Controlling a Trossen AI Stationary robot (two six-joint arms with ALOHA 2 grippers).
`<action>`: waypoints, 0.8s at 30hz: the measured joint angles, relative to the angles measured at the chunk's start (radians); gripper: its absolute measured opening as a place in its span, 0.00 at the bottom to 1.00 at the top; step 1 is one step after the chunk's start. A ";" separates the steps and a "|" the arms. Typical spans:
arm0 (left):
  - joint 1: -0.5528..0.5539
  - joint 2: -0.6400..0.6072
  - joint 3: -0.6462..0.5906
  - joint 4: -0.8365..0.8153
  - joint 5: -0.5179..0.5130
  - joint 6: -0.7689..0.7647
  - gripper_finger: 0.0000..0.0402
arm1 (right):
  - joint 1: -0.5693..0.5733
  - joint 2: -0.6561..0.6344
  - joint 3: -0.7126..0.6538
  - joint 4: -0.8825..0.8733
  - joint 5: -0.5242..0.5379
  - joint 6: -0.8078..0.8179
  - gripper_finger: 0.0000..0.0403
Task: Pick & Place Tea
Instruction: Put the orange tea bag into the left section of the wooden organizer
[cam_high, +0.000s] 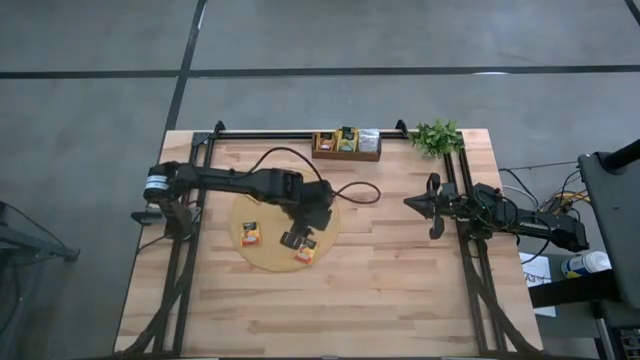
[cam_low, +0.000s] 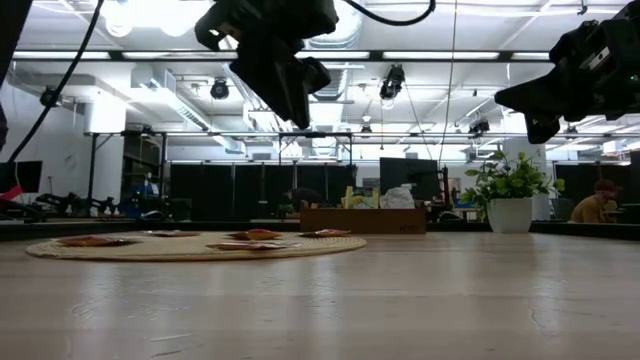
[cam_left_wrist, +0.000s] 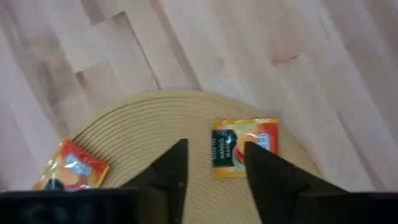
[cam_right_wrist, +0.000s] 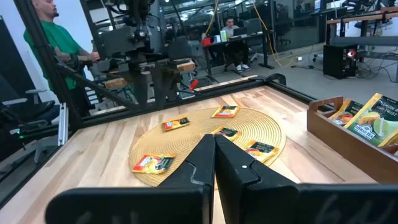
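Note:
Several small square tea sachets lie flat on a round tan mat (cam_high: 262, 255); one orange sachet (cam_left_wrist: 244, 146) lies on the mat's edge, another (cam_left_wrist: 71, 171) farther in. My left gripper (cam_left_wrist: 216, 148) hangs open well above the mat (cam_low: 190, 246), over that orange sachet and clear of it, with nothing between its fingers. More sachets (cam_high: 346, 139) stand in the wooden tray (cam_high: 325, 153) at the far edge. My right gripper (cam_high: 407, 203) waits shut at the table's right side, holding nothing.
A potted plant (cam_high: 436, 136) stands at the far right corner beside the tray. A black cable (cam_high: 350, 192) loops over the table by the mat. Bare wood lies between mat and right arm. People sit and stand in the room beyond.

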 joint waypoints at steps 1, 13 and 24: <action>-0.002 0.000 -0.002 0.001 0.010 0.000 0.40 | 0.000 0.000 0.000 0.000 0.000 0.000 0.02; -0.081 0.001 -0.239 0.073 0.041 -0.025 0.75 | 0.000 0.000 0.000 0.000 0.000 0.000 0.02; -0.123 0.001 -0.397 0.305 -0.034 -0.063 0.72 | 0.000 0.000 0.000 0.000 0.000 0.000 0.02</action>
